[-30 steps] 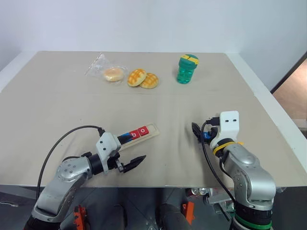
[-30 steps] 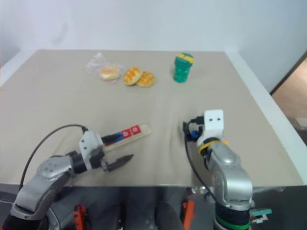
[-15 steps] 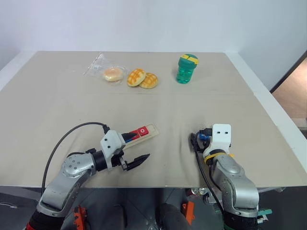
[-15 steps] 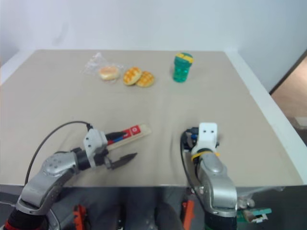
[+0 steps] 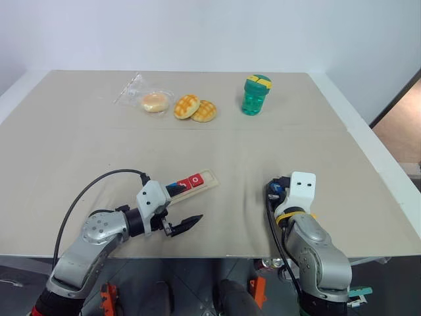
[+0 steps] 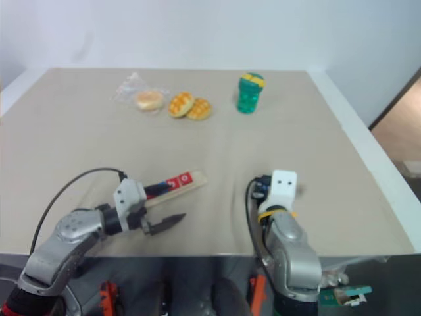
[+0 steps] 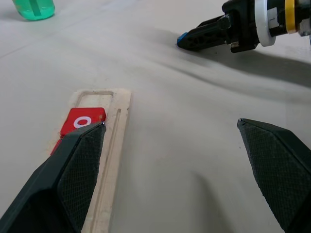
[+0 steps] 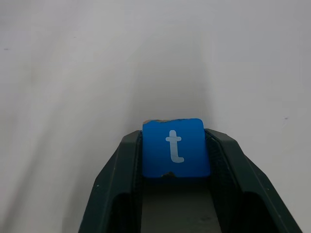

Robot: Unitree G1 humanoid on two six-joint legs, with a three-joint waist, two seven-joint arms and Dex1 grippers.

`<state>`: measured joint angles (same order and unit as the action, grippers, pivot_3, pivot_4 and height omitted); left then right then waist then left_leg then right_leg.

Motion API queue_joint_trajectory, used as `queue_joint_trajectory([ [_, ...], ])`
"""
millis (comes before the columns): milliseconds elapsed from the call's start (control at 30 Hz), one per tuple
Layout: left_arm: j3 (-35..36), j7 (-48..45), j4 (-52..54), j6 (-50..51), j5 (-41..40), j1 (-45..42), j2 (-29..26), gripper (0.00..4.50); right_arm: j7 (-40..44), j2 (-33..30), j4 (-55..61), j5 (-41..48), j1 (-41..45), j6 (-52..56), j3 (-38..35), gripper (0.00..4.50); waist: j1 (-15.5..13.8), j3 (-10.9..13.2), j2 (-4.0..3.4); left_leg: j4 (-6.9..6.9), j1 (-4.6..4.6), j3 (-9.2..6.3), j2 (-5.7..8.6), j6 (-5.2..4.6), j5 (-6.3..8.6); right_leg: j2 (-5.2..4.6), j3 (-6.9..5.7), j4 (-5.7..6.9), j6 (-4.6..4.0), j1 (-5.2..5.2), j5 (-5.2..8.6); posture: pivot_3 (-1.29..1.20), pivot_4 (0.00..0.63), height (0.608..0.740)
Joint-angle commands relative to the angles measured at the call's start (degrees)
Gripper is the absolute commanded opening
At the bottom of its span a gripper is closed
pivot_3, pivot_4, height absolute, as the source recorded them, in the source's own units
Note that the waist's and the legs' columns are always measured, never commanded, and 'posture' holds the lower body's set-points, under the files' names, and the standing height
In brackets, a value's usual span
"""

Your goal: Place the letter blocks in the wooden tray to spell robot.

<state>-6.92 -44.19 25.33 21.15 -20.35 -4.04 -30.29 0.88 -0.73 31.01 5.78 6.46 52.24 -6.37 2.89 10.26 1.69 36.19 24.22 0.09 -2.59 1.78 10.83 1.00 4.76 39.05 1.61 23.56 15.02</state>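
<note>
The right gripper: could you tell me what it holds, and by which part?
The right gripper pinches the blue t block by its two opposite side edges.

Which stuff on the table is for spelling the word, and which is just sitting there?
For the job:
- blue t block, pinched in the right gripper
- red o block in the wooden tray

Just lying about:
- green bottle
- two waffle buns
- bagged bun

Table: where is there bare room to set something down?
Bare patches: the middle of the table between the buns and the tray, and between the tray and the right gripper. Crowded: the far edge around the buns and the green bottle.
</note>
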Motion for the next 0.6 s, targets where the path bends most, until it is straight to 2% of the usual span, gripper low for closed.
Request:
queue_joint_trajectory([
  [33, 0.7, -0.1, 2.5, 0.3, -0.8, 0.6, -0.6, 4.5, 2.9, -0.6, 4.2, 2.5, 1.7, 1.4, 4.7, 1.25, 0.0, 0.0, -0.01, 0.0, 0.0, 0.0, -0.01, 0.0, 0.0, 0.01, 0.0, 0.0, -0.01, 0.01, 0.0, 0.0, 0.15, 0.74],
  [233, 1.0, 0.2, 3.4, 0.9, -0.8, 1.4, -0.9, 4.5, 1.2, 0.4, 3.5, 2.1, 4.6, 4.4, 8.7, 1.25, 0.0, 0.0, 0.0, 0.0, 0.03, -0.03, -0.03, 0.0, 0.0, 0.02, -0.03, 0.0, -0.15, 0.02, 0.06, 0.0, 0.15, 0.74],
  [600, 1.8, 2.5, 5.4, 1.8, -0.4, 3.6, -0.8, 4.5, 4.0, -1.1, 0.9, 3.7, 6.7, 5.9, 12.2, 1.25, 0.0, 0.0, 0.0, -0.02, 0.06, -0.03, -0.02, 0.0, 0.0, -0.04, -0.04, 0.0, -0.1, 0.05, 0.1, 0.0, 0.15, 0.74],
])
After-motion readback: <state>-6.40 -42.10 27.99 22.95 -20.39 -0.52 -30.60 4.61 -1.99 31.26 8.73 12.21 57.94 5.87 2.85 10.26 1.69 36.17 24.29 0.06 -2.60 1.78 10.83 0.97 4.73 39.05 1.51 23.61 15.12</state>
